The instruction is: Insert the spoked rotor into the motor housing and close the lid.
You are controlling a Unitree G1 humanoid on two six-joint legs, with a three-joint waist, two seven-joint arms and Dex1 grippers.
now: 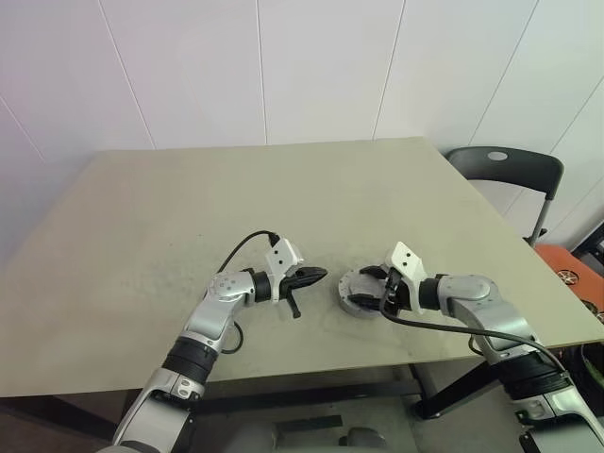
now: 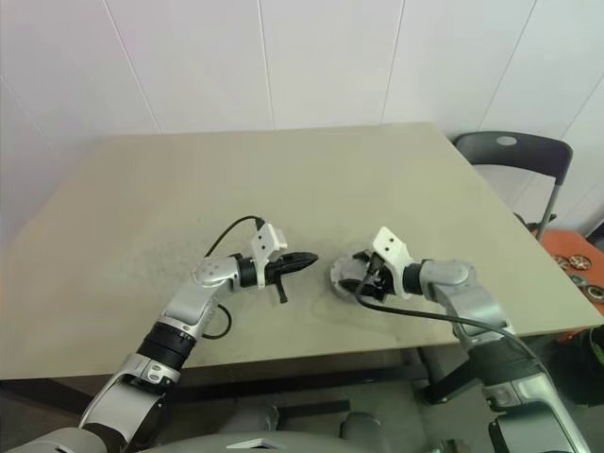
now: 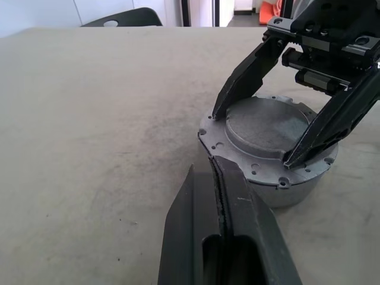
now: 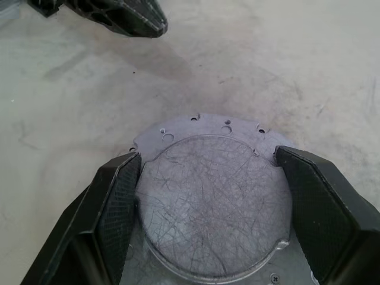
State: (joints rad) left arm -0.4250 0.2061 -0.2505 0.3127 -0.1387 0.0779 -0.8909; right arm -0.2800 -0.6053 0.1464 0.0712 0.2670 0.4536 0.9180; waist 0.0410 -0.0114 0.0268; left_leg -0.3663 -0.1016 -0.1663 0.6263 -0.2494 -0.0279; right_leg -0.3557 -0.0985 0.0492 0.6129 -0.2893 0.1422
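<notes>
While left fingers press together, right fingers straddle one lid atop one motor housing.

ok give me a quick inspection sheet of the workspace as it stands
surface: beige table, scuffed, bare.
job's things: lid sits on the motor housing; rotor not visible.
clutter: nothing seen.
grippers: left gripper shut, empty, beside the housing; right gripper clamped, one finger on each side of the lid's raised centre.
cables: a black cable loops off the left wrist, another trails from the right.
surroundings: white wall panels, dark chair behind the table.
</notes>
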